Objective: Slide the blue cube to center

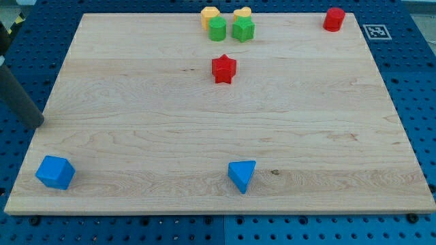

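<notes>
The blue cube (pixel 54 171) sits near the bottom left corner of the wooden board (pixel 136 122). My tip (pixel 38 123) is at the board's left edge, above the cube in the view and a short way apart from it. The rod comes in from the view's upper left.
A blue triangular block (pixel 242 175) lies at the bottom middle. A red star (pixel 223 69) is above centre. A yellow block (pixel 210 15), a yellow heart (pixel 242 13), a green cylinder (pixel 217 29) and a green star (pixel 243 29) cluster at the top. A red block (pixel 334 19) is top right.
</notes>
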